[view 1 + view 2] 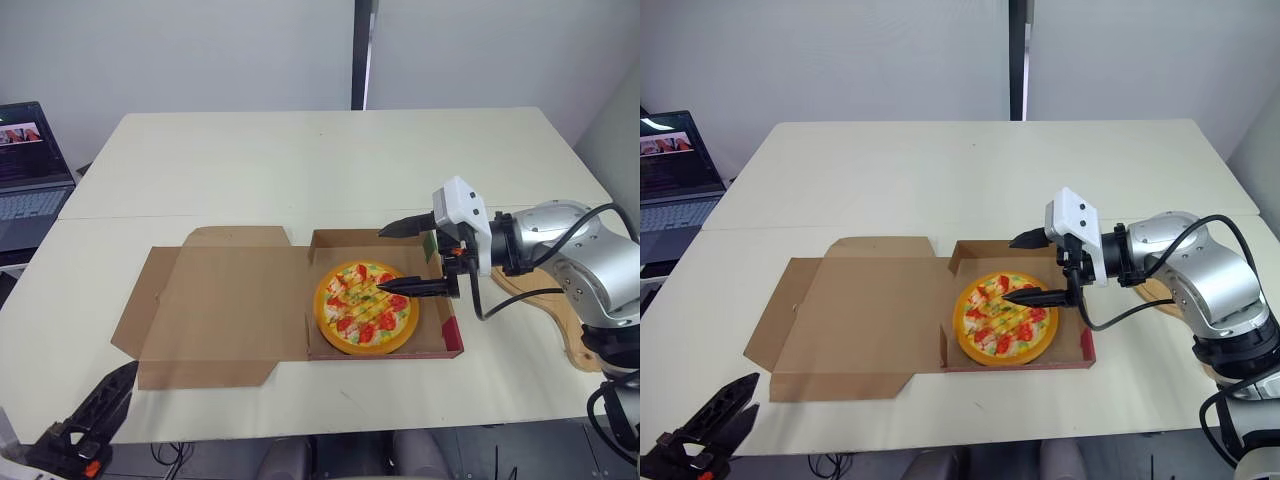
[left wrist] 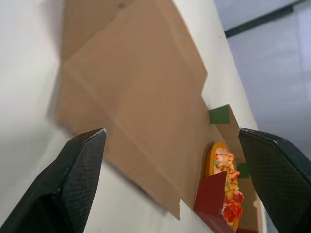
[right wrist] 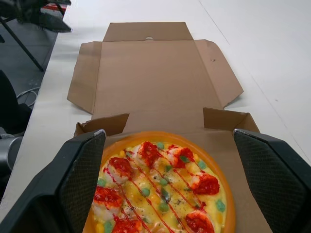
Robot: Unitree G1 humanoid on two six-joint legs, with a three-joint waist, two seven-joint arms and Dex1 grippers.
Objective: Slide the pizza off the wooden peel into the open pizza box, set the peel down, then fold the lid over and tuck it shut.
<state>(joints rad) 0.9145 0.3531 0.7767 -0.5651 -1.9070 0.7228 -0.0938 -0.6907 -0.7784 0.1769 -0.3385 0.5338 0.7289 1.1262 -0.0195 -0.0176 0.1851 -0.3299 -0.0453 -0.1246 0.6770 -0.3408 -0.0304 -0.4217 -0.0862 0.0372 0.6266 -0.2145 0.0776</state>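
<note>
The pizza [image 1: 366, 307] lies in the base of the open pizza box [image 1: 448, 335], orange-rimmed with red and green toppings. The brown lid [image 1: 220, 310] is spread flat on the table to the left of the base. My right gripper [image 1: 381, 261] hovers open just above the pizza's right half, pointing left, with nothing between its fingers. The wooden peel [image 1: 578, 345] rests on the table under my right arm, right of the box. My left gripper [image 1: 738, 398] is open and low, off the table's front left corner, looking toward the lid [image 2: 141, 107].
A laptop [image 1: 30, 170] stands open on a side surface at the far left. The white table [image 1: 330, 160] stretches wide behind the box. A dark vertical post [image 1: 362, 50] rises behind the table's far edge.
</note>
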